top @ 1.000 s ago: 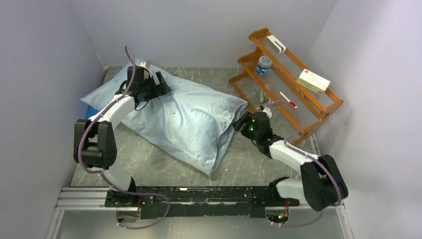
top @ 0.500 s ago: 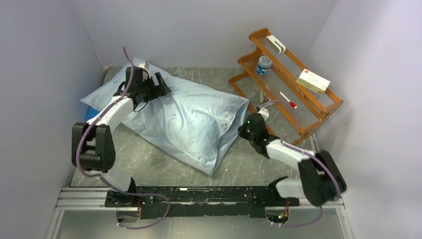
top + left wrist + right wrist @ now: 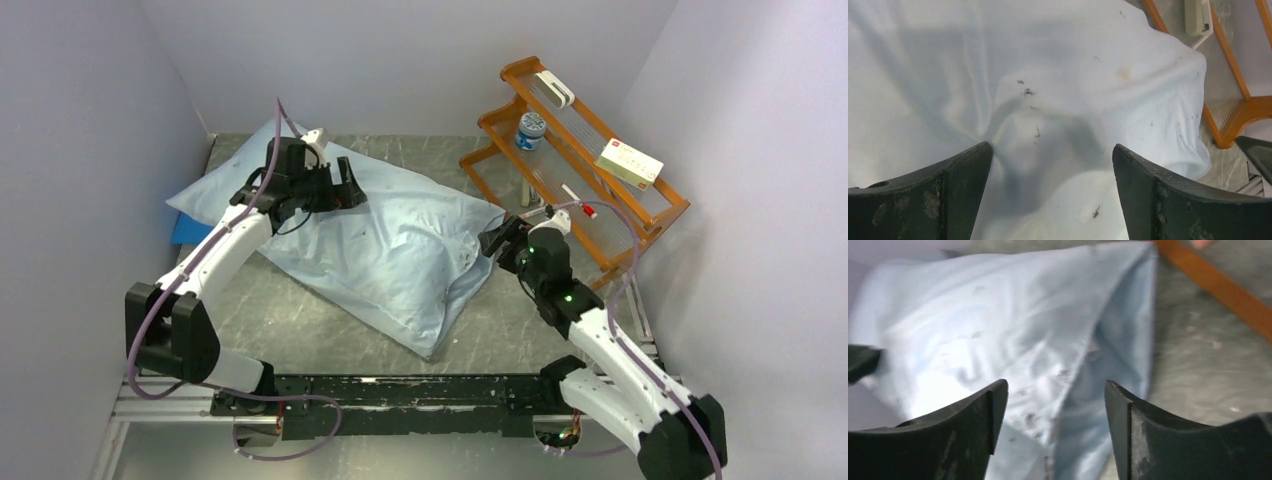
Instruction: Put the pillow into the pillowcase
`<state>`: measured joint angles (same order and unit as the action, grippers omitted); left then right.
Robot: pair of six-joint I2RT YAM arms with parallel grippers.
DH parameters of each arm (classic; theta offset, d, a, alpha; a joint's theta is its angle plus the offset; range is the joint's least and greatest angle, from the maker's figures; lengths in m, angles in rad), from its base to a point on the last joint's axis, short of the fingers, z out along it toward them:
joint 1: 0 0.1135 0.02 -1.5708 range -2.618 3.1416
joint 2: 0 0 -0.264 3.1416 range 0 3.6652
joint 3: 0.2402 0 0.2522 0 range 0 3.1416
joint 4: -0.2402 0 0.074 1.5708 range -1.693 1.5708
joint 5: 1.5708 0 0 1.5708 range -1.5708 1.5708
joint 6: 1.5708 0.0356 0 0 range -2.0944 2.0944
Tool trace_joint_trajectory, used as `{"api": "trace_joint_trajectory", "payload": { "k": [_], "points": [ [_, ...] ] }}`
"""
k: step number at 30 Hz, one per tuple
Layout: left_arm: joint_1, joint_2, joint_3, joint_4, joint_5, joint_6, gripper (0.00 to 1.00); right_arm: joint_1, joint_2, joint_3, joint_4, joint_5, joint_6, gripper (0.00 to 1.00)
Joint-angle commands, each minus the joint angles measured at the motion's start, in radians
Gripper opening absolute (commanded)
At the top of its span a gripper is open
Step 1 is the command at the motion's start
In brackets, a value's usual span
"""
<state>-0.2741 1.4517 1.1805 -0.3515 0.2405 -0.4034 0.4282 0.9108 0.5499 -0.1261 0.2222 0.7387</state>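
The pale light-blue pillowcase lies plump and wrinkled across the table, its open end at the right. The white pillow is hidden, apparently inside the pillowcase. My left gripper is open and empty above the back left part of the pillowcase; in the left wrist view the speckled cloth lies between and beyond the fingers. My right gripper is open and empty just off the pillowcase's right edge; in the right wrist view the case's hem runs between the fingers.
An orange wooden shelf stands at the back right with a small jar, a white box and a red pen. A bright-blue mat peeks out under the pillowcase's left side. Grey walls close both sides.
My left gripper rose and moved right over the pillowcase. My right gripper drew up and back from the case's right edge, its arm swinging forward.
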Motion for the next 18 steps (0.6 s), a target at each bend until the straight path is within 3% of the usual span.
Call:
{"api": "trace_joint_trajectory", "payload": {
  "k": [1,3,5,8,12,18],
  "points": [
    [-0.008,-0.042,0.006,-0.066,-0.03,0.047,0.95,0.008,-0.081,-0.095,0.163,-0.212,0.124,0.83],
    [-0.008,-0.047,0.016,-0.084,-0.033,0.055,0.95,0.019,-0.069,-0.145,0.224,-0.218,0.166,0.92],
    [-0.008,-0.06,0.024,-0.102,-0.039,0.068,0.94,0.026,-0.053,-0.177,0.26,-0.218,0.195,0.93],
    [-0.008,-0.085,0.024,-0.117,-0.085,0.089,0.93,0.039,-0.021,-0.228,0.388,-0.271,0.216,0.89],
    [-0.008,-0.096,0.032,-0.139,-0.117,0.102,0.93,0.063,0.095,-0.196,0.43,-0.27,0.181,0.87],
    [-0.008,-0.105,0.049,-0.14,-0.113,0.086,0.93,0.083,0.2,-0.189,0.645,-0.458,0.159,0.78]
  ]
}}
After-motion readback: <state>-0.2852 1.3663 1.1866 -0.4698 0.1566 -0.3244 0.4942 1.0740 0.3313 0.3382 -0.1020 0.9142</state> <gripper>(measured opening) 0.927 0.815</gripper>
